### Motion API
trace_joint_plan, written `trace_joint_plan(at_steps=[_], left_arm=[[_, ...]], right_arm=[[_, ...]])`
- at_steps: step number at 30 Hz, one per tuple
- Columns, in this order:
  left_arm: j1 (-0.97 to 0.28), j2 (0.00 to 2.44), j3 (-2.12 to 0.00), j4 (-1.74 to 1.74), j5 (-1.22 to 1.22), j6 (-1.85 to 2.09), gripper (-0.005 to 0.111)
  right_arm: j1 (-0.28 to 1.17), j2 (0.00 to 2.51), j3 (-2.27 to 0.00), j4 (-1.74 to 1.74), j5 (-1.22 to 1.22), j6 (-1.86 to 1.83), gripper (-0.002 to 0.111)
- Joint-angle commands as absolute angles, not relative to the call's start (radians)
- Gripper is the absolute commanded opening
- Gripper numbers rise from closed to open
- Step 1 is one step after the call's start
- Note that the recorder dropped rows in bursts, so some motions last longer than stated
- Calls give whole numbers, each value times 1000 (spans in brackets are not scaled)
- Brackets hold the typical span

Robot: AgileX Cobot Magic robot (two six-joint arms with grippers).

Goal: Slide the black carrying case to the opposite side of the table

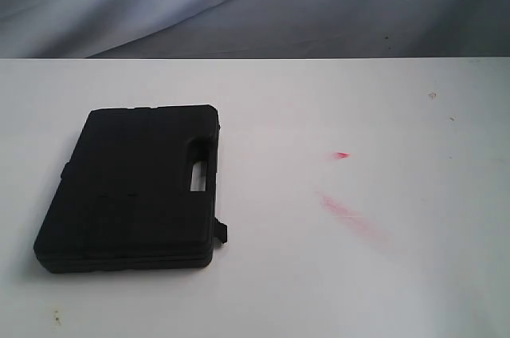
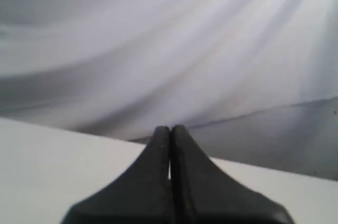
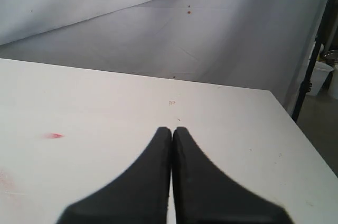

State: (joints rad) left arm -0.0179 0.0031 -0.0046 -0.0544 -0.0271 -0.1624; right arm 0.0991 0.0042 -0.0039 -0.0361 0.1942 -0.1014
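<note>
The flat matte black case [image 1: 131,186] lies on the left half of the white table [image 1: 335,274] in the exterior view, its handle cutout facing the middle of the table. Neither arm shows in that view. In the left wrist view my left gripper [image 2: 170,129] is shut with nothing in it, pointing over the table's far edge at a grey cloth; the case is out of that view. My right gripper [image 3: 172,130] is likewise shut and empty, held above bare tabletop, and the case is not in its view either.
Red smear marks [image 1: 351,214] and a small red spot [image 1: 341,155] mark the table right of the case. A grey backdrop cloth [image 1: 255,3] hangs behind the table. The table's right edge [image 3: 301,145] drops to the floor, where a white bucket [image 3: 321,73] stands.
</note>
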Motion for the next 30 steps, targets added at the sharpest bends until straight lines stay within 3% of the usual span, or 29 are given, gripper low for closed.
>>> trace_joint_plan(at_steps=[1,8,15,20,26,30], left_arm=[[-22,0,0,-48,-208,-184,0],[-22,0,-196,-22,-70,-180,0],[-22,0,-409,92,324,-117,0],[-22,0,-488,84,466,-42,0],[-22,251,-731,-40,693,53,0],[-22,554,-931,-73,1048,82,0]], right_arm=[[92,0,0,-32,195,-95,0],[92,0,0,-32,195,-95,0],[92,0,0,-32,195,-95,0],[92,0,0,-32,195,-95,0],[92,0,0,-32,195,-95,0],[92,0,0,-32,195,-95,0]])
